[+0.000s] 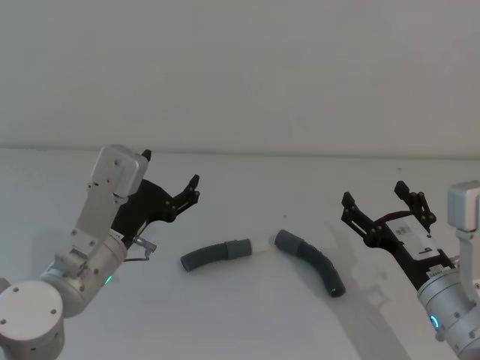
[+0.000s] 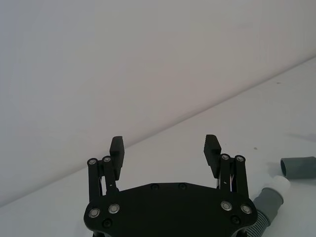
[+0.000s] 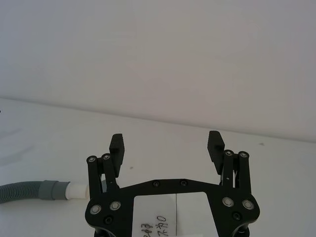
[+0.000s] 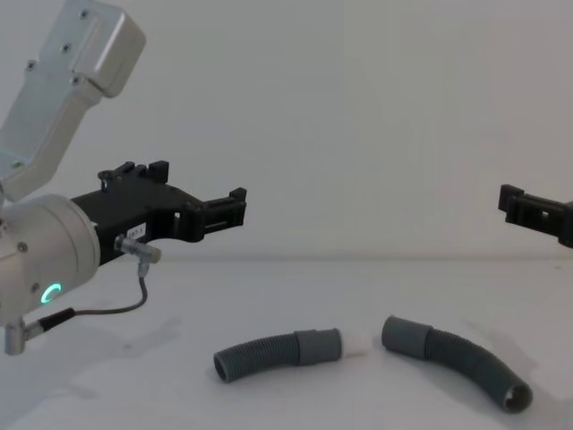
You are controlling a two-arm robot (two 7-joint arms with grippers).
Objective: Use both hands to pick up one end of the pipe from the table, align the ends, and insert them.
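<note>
Left pincer (image 1: 171, 167) spread, ribbed dark pipe (image 1: 212, 256), white-tipped cuff (image 4: 318, 346)

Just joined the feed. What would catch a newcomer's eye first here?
The left hose piece and the right hose piece lie mid-way across the table, cuffs facing across a small gap, the white tip pointing toward the plain cuff. The left hand and the right hand hang open above the table, one on each side, holding nothing.
</note>
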